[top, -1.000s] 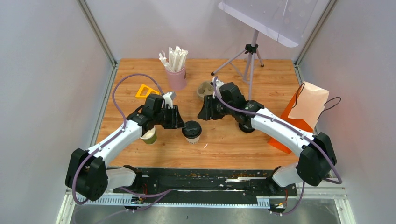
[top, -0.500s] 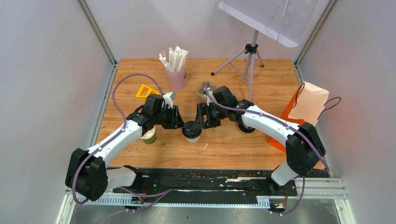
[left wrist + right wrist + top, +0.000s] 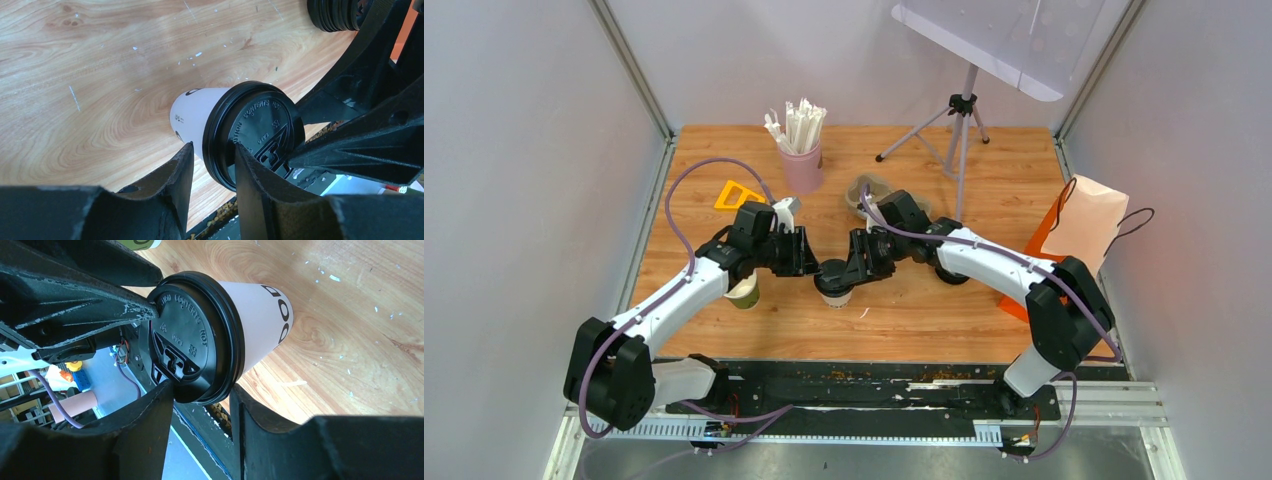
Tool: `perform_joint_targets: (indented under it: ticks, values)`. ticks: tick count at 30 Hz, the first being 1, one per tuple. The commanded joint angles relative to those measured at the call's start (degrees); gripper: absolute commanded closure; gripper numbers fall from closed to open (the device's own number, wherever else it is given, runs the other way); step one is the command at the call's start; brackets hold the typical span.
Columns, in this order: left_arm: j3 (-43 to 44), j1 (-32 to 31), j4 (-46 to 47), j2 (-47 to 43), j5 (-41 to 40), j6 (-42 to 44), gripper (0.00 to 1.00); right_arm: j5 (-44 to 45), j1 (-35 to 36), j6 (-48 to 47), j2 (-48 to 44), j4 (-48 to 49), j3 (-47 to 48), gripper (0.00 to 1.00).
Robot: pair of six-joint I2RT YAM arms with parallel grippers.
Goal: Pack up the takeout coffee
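Observation:
The whitish cup (image 3: 836, 292) with dark print and a black lid stands upright near the table's middle. My left gripper (image 3: 810, 264) reaches it from the left, part open astride its rim: in the left wrist view (image 3: 214, 148) one finger lies on the lid (image 3: 260, 130) and the other against the cup wall (image 3: 192, 117). My right gripper (image 3: 848, 270) comes from the right and straddles the same lid rim (image 3: 200, 340), open wider (image 3: 202, 390). The olive-green cup (image 3: 744, 291) stands half hidden under my left arm; its bottom shows in the right wrist view (image 3: 141, 244).
A pink cup of white sticks (image 3: 802, 150) stands at the back. A yellow triangle (image 3: 737, 193) lies back left and a beige holder (image 3: 865, 188) sits behind my right wrist. A tripod (image 3: 959, 125), a bare black lid piece (image 3: 951, 273) and an orange-and-paper bag (image 3: 1079, 235) are to the right.
My right gripper has moved left and down from beside the beige holder until its fingers are around the whitish cup's lid. My left arm and the cup have stayed put.

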Motion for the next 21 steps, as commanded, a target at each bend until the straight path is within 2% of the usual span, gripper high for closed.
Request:
perform_joint_targets:
  ticks: [1, 4, 21]
  values:
    - [-1.2, 0.2, -3.0, 0.7, -1.7, 1.1, 0.57, 0.0, -0.1, 0.2, 1.5, 2.6, -1.3, 0.58]
    - [-1.1, 0.2, -3.4, 1.1, -2.0, 1.3, 0.57, -0.2, -0.1, 0.5, 2.1, 3.5, -2.7, 0.61]
    - [-1.6, 0.2, -4.8, 1.4, -4.2, 2.6, 0.58, 1.4, -1.3, -1.7, 2.2, 12.9, -18.5, 0.62]
